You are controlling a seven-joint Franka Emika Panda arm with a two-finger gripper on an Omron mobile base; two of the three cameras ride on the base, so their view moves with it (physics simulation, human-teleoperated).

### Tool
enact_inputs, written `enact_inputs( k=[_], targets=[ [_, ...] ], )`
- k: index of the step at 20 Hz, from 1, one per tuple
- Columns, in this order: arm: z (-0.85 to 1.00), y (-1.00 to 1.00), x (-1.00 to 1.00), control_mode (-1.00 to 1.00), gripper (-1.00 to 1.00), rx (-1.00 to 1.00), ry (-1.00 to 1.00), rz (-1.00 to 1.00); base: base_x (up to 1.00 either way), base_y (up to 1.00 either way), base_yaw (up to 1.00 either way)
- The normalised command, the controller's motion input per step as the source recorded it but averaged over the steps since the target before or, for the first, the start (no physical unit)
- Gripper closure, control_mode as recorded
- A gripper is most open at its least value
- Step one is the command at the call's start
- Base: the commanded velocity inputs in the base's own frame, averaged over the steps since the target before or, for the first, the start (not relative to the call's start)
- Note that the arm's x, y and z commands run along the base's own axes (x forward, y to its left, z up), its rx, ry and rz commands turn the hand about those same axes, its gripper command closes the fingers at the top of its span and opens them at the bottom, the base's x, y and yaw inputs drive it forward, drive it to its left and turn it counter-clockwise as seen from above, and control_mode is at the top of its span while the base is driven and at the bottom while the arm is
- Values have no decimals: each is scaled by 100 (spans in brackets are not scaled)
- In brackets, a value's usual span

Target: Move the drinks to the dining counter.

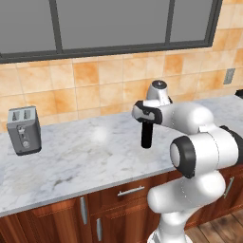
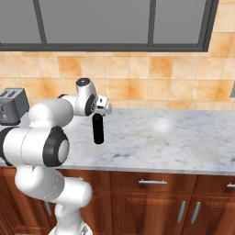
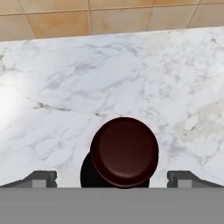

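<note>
Nearest the cameras run the reddish-brown wooden cabinets [image 2: 151, 197] with their slim metal handles [image 1: 130, 191]: in the left base view one horizontal and three upright handles can be counted, in the right base view three horizontal pulls and three upright ones. Above them lies the marble worktop [image 1: 76, 161], white-grey with faint veining and a brownish smudge towards its front edge.

One wine bottle [image 1: 147, 135] stands upright on that worktop, roughly midway between its front edge and the wall; this is the task's drink in view. It is near-black, and no label or writing can be made out on it in any view. In the hand view it is seen from straight above, its dark reddish round top [image 3: 124, 151] sitting between the two finger tips.

The gripper [image 3: 113, 178] is directly over the bottle, pointing down, its jaws spread wide with a clear gap on each side of the bottle top, so it grasps nothing. In the base views the hand covers the bottle's neck.

Farther back, on the left of the worktop near the wall, stands one grey two-slot toaster [image 1: 23, 130], with small knobs on its side and no readable marking. Behind everything rises the orange-tan tiled wall [image 2: 137, 78], with a grey wall socket [image 1: 229, 76] at the right, and above it a dark-framed window [image 1: 114, 23].
</note>
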Motion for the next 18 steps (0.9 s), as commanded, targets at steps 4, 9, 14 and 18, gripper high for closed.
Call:
enact_inputs(
  k=[4,9,14,18],
  targets=[
    [0,0,0,-100,-100,0,-12,0,0,0,0],
    [0,0,0,-100,-100,0,-15,0,0,0,0],
    [-1,0,0,-100,-100,0,-16,0,0,0,0],
    [0,0,0,-100,-100,0,-16,0,0,0,0]
  ],
)
